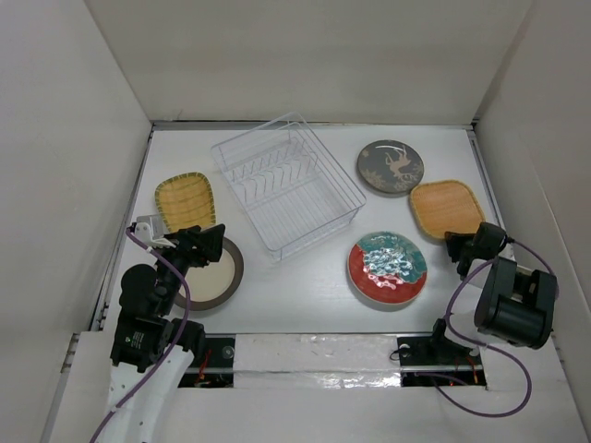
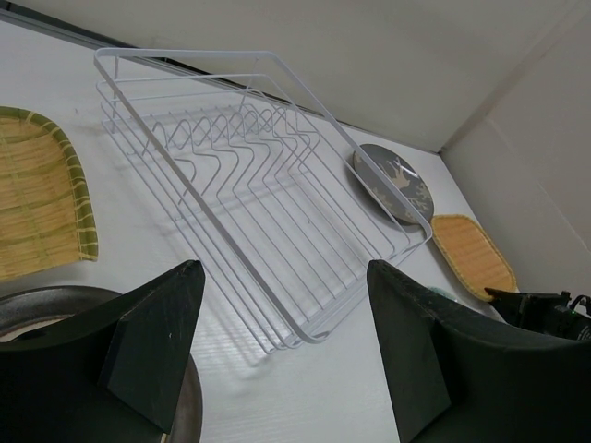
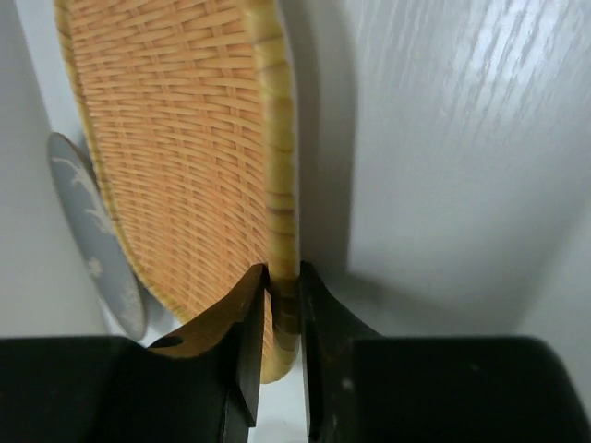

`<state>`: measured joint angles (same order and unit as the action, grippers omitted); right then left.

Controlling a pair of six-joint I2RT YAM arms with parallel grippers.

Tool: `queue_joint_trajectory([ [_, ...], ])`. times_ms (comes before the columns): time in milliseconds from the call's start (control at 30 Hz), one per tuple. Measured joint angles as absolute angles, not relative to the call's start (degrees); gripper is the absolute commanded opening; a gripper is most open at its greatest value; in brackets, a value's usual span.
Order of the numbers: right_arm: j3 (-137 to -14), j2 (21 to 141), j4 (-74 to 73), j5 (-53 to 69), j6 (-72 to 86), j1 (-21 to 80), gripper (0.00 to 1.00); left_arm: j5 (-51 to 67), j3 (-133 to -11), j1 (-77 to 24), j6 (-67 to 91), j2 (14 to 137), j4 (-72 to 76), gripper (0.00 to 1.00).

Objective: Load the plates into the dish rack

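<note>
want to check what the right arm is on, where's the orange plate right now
In the top view the orange plate lies at the right side of the table, near-right of the dark grey plate, its near rim pinched by the right gripper.

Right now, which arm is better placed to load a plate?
Right: the right gripper pinches the rim of the orange woven rounded-square plate; the left gripper hangs open above the brown-rimmed cream plate.

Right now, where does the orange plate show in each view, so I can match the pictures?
Top external: orange plate at the far right, midway up.
Left wrist: orange plate at the far right, beyond the dish rack.
Right wrist: orange plate fills the upper left, rim pinched by the right gripper.
Shared landmark: the dark grey plate beside it in all three.
</note>
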<state>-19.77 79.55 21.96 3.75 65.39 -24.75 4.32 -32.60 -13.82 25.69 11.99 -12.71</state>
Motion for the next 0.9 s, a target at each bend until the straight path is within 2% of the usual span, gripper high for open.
queue_joint_trajectory([
  [67, -18.37, 78.74, 23.83, 4.19, 67.16, -25.06, 0.05, 4.32, -32.60, -13.82, 25.69, 11.99, -12.71, 0.68],
  [133, -17.45, 76.29, 24.12, 4.21, 67.55, -25.04, 0.01, 4.32, -32.60, -13.82, 25.69, 11.99, -12.71, 0.68],
  [233, -16.25, 70.17, 19.68, 3.14, 67.26, -25.04, 0.00, 4.32, -32.60, -13.82, 25.69, 12.10, -12.69, 0.68],
  [400, -16.80, 51.55, 7.88, -2.33, 64.40, -24.67, 0.00, 4.34, -32.60, -13.82, 25.69, 12.51, -12.67, 0.68],
  [567, -22.90, 38.22, -1.96, -9.15, 58.54, -19.66, 0.00, 4.36, -32.60, -13.82, 25.69, 12.67, -12.67, 0.68],
  [767, -36.32, 40.47, -1.74, -12.93, 49.41, -7.46, 0.00, 4.36, -32.60, -13.82, 25.69, 12.69, -12.69, 0.68],
  [900, -47.11, 49.47, 1.19, -12.25, 40.62, 3.31, 0.00, 4.36, -32.60, -13.82, 25.69, 12.75, -12.67, 0.68],
])
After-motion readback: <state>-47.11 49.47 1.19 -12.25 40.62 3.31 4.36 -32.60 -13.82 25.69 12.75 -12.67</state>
